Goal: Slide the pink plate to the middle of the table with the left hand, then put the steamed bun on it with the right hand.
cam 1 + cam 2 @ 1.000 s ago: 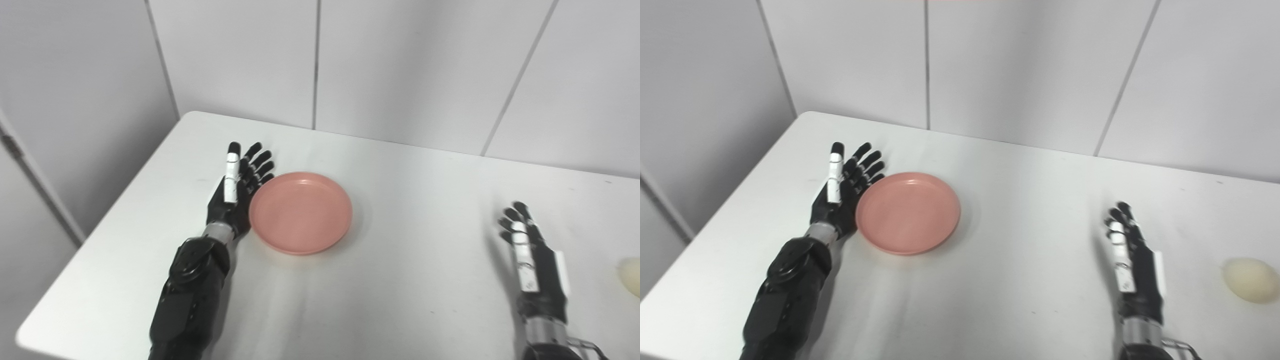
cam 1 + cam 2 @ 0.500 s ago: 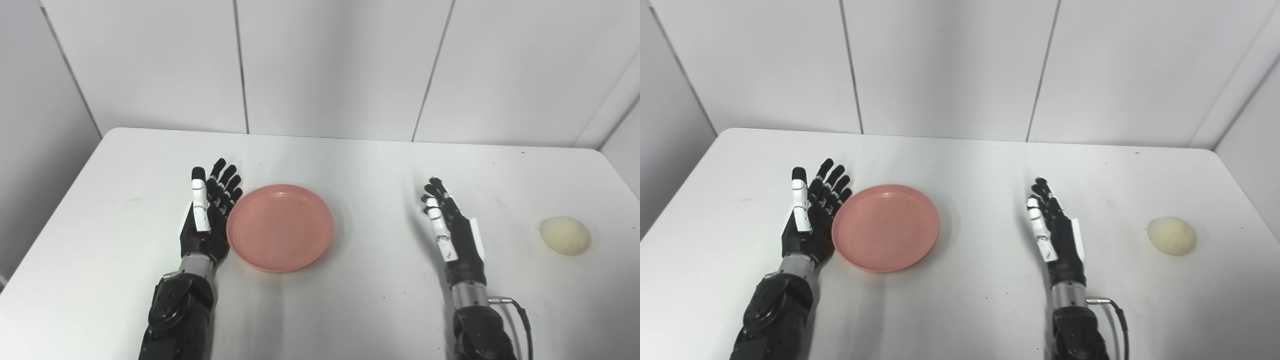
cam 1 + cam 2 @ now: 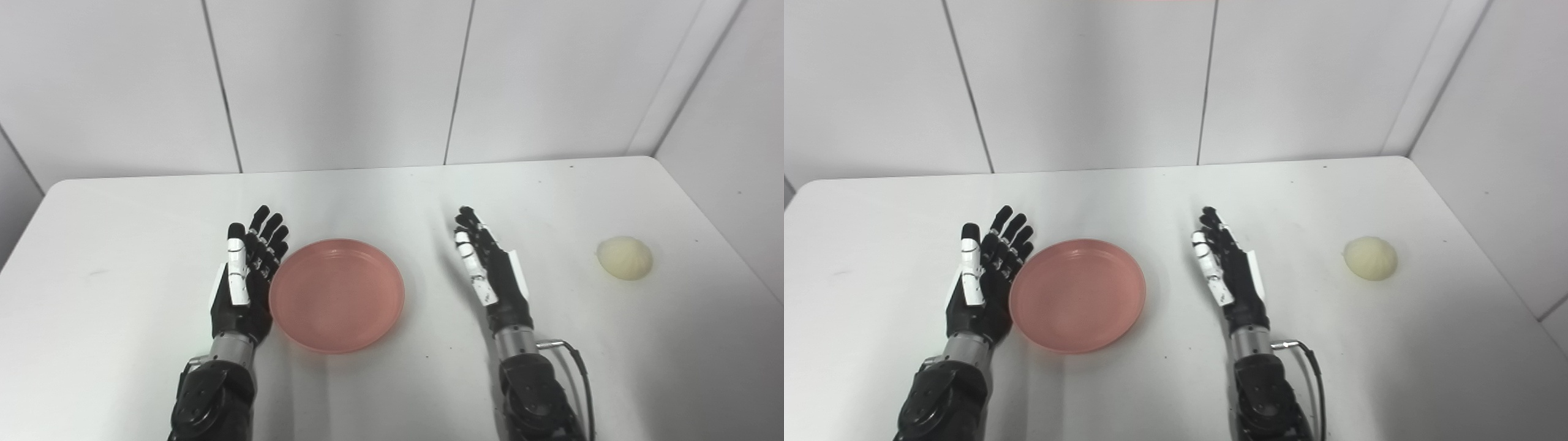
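1. Left eye view shows you the round pink plastic plate (image 3: 337,296) lying flat on the white table (image 3: 122,343), somewhat left of the table's middle.
2. Your black-and-white left hand (image 3: 244,282) stands on edge with its palm against the plate's left rim; its fingers are straight and spread, and they grip nothing.
3. Your black-and-white right hand (image 3: 490,269) is also edge-up, to the right of the plate and apart from it, with a strip of bare table between them. Its fingers are extended and it holds nothing.
4. You will find the pale cream, dome-shaped steamed bun (image 3: 625,258) resting on the table well to the right of the right hand, near the table's right edge.
5. A thin black cable (image 3: 579,373) loops out from the right wrist.
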Action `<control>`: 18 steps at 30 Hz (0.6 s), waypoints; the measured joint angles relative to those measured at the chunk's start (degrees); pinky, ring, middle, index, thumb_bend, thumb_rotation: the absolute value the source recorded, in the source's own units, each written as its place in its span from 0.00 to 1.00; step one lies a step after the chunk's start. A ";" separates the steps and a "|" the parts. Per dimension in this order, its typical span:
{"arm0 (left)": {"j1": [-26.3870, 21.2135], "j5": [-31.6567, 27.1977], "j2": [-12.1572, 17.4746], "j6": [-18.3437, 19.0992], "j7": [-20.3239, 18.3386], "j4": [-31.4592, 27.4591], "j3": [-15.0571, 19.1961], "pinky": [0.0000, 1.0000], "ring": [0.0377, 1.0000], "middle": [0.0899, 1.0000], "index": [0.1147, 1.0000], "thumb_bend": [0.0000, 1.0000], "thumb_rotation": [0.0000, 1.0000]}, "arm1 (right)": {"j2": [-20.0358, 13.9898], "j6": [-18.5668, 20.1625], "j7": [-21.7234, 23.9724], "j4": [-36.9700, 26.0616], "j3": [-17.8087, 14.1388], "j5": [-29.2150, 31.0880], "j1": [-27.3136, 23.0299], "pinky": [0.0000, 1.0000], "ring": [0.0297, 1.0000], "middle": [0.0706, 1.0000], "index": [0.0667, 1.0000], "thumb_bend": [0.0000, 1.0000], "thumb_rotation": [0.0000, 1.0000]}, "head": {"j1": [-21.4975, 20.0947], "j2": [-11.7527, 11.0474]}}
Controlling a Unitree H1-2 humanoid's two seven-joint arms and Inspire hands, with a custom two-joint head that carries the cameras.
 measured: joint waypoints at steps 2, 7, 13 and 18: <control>0.94 0.81 0.02 0.91 -0.14 -1.45 -1.12 1.00 0.96 0.95 0.91 0.66 1.00 | 0.00 0.59 0.00 -0.48 -0.02 0.04 0.33 0.84 0.86 0.87 0.87 0.53 0.90 | -0.35 0.35; 2.18 2.62 0.00 1.04 -0.20 -2.81 -3.33 0.96 0.93 0.92 0.88 0.65 0.98 | -0.55 2.09 0.05 -2.73 -0.08 -0.14 1.59 0.85 0.87 0.88 0.88 0.54 0.93 | 1.83 1.40; 2.00 5.52 -1.15 -1.83 -0.14 -1.04 -5.07 0.98 0.94 0.94 0.90 0.66 0.99 | -2.77 2.22 0.44 -4.09 -0.77 0.45 1.81 0.85 0.85 0.87 0.88 0.52 0.94 | 5.52 1.76; 1.19 7.24 -1.66 -3.74 -0.14 0.63 -5.84 1.00 0.96 0.95 0.92 0.64 1.00 | -3.64 2.17 0.76 -3.86 -2.51 2.56 1.81 0.86 0.84 0.86 0.87 0.56 0.92 | 7.12 1.58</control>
